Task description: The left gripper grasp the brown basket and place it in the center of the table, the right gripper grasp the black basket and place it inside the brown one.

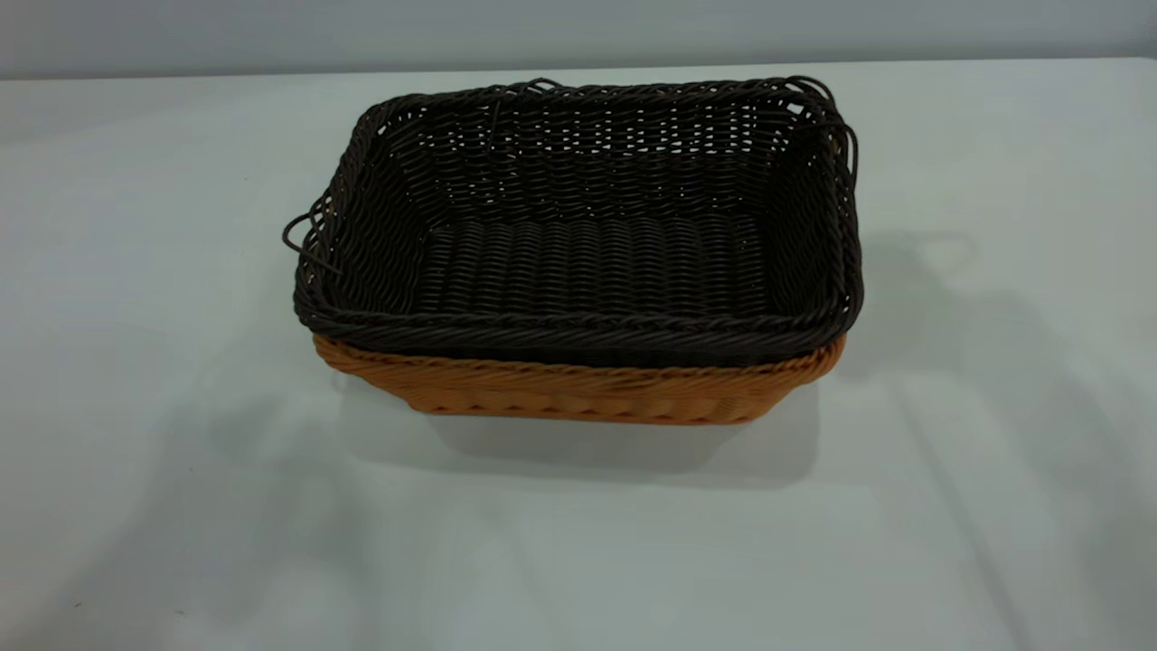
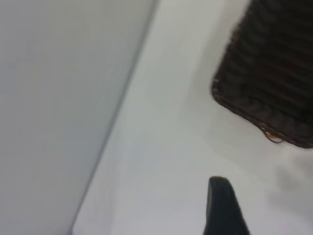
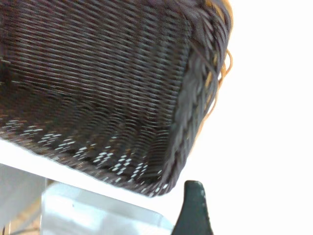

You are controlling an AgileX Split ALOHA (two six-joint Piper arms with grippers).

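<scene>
On the white table (image 1: 163, 506), two baskets, nested: one black basket (image 1: 587, 262) sits inside one brown basket (image 1: 578, 393), only the brown rim and front wall showing under it. Left gripper (image 2: 222, 210) hovers off the stack's corner, one dark fingertip visible, holding nothing; opening can't tell. Right gripper (image 3: 193, 210) just beside the stack's end, same: one fingertip, opening can't tell.

- black basket (image 1: 578, 262): dark woven wicker, ribbed and rough, faint sheen
- brown basket (image 1: 578, 393): orange-tan woven wicker, braided rim
- table (image 1: 136, 452): white, smooth, matt
</scene>
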